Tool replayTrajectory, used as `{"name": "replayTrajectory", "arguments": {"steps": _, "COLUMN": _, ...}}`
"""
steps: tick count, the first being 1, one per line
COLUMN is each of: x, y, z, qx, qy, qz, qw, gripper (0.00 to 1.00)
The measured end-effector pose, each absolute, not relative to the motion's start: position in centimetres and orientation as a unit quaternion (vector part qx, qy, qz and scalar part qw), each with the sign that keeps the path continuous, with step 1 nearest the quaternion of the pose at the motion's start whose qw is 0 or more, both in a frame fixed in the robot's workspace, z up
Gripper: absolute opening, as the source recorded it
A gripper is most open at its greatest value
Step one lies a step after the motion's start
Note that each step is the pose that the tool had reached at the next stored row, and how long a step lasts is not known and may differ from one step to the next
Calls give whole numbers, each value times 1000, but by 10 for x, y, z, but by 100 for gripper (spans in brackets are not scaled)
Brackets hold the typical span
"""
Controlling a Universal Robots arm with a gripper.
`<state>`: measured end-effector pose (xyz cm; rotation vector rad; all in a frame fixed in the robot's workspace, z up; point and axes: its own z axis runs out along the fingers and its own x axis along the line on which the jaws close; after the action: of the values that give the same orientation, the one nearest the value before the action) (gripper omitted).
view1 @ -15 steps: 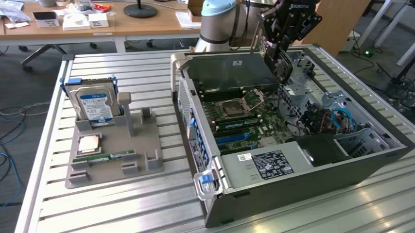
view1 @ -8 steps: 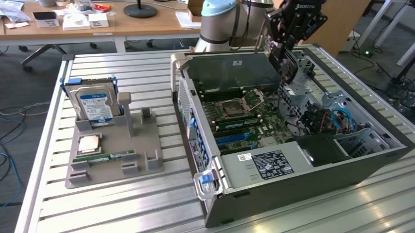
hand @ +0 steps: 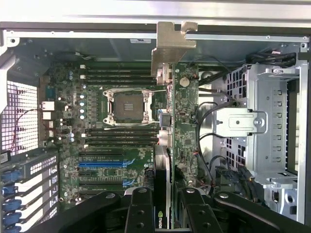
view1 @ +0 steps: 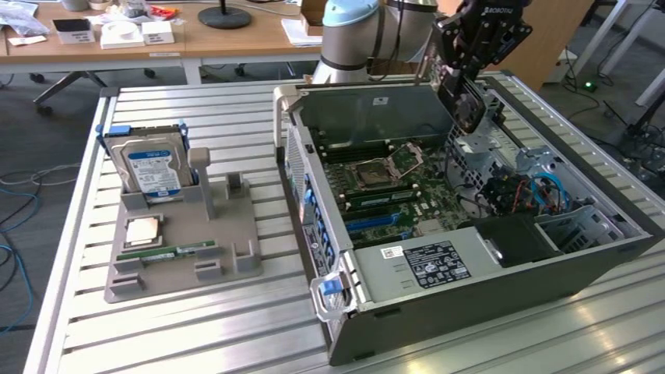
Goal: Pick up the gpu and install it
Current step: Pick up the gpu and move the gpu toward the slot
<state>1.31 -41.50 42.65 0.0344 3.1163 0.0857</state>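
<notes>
The slatted counter [view1: 208,327] carried the open computer case [view1: 468,304], its motherboard [hand: 126,145] facing up. Above it hung the graphics card [hand: 170,126], edge-on and clenched in the jaws, clear of the board. It looked crosswise to the blue slot [hand: 99,164]. Seating it well likely meant lining it up along that slot and keeping it level.

Hidden between fingers of gripper [hand: 166,199]: clamped end of gpu [hand: 171,46]. Cut off at picture edge: gripper body, arm [view1: 359,31]. Too small to read: print on case label [view1: 437,263], hard drive [view1: 154,167] label.
</notes>
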Motion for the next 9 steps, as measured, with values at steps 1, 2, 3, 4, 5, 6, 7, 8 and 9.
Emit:
{"name": "replayTrajectory", "arguments": {"steps": 1, "x": 14, "y": -415, "z": 427, "qx": 11, "qy": 999, "qz": 27, "qw": 12, "gripper": 26}}
{"name": "replayTrajectory", "arguments": {"steps": 2, "x": 16, "y": -415, "z": 427, "qx": 11, "qy": 999, "qz": 27, "qw": 12, "gripper": 26}}
{"name": "replayTrajectory", "arguments": {"steps": 3, "x": 17, "y": -415, "z": 427, "qx": 11, "qy": 999, "qz": 27, "qw": 12, "gripper": 26}}
{"name": "replayTrajectory", "arguments": {"steps": 4, "x": 19, "y": -415, "z": 427, "qx": 11, "qy": 999, "qz": 27, "qw": 12, "gripper": 26}}
{"name": "replayTrajectory", "arguments": {"steps": 5, "x": 20, "y": -415, "z": 427, "qx": 11, "qy": 999, "qz": 27, "qw": 12, "gripper": 26}}
{"name": "replayTrajectory", "arguments": {"steps": 6, "x": 22, "y": -415, "z": 427, "qx": 11, "qy": 999, "qz": 27, "qw": 12, "gripper": 26}}
{"name": "replayTrajectory", "arguments": {"steps": 7, "x": 24, "y": -415, "z": 427, "qx": 11, "qy": 999, "qz": 27, "qw": 12, "gripper": 26}}
{"name": "replayTrajectory", "arguments": {"steps": 8, "x": 26, "y": -415, "z": 427, "qx": 11, "qy": 999, "qz": 27, "qw": 12, "gripper": 26}}
{"name": "replayTrajectory", "arguments": {"steps": 9, "x": 27, "y": -415, "z": 427, "qx": 11, "qy": 999, "qz": 27, "qw": 12, "gripper": 26}}
